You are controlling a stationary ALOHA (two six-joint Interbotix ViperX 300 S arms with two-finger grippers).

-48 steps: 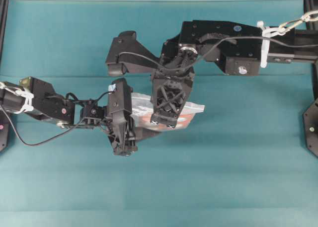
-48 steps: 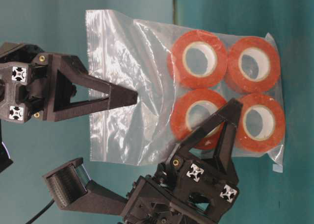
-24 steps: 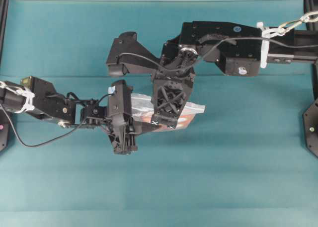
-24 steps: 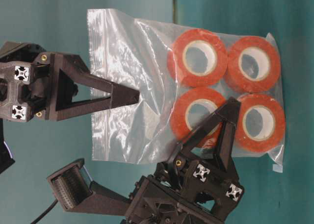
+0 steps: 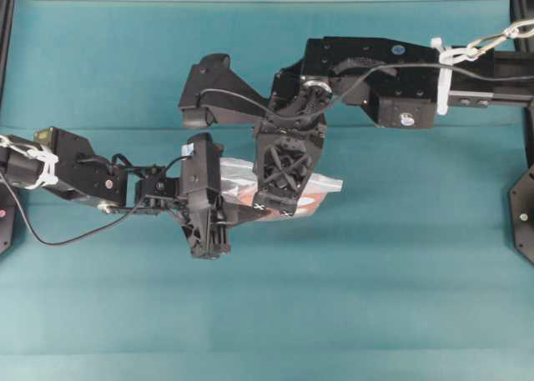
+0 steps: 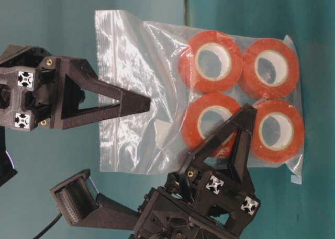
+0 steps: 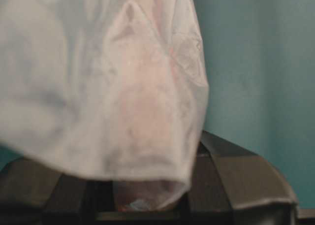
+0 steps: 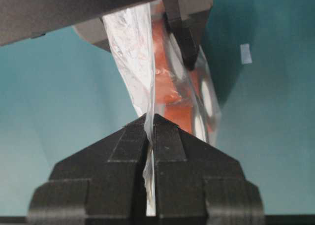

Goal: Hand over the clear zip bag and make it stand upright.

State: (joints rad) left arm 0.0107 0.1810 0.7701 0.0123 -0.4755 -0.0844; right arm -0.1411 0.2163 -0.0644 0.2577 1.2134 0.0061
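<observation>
Above the teal desk [image 5: 400,256], I held the clear zip bag [image 6: 157,92] off the surface between my 2 arms, its 4 orange-red tape rolls [image 6: 212,61] bunched at one end. My right pincer [image 8: 150,124] was clamped together on a thin edge of the bag's plastic. My left pincer [image 6: 112,150] had 1 finger [image 6: 104,103] lying across the bag's tape-filled part and the other on the opposite side of it, but whether it gripped the bag I could not tell.
</observation>
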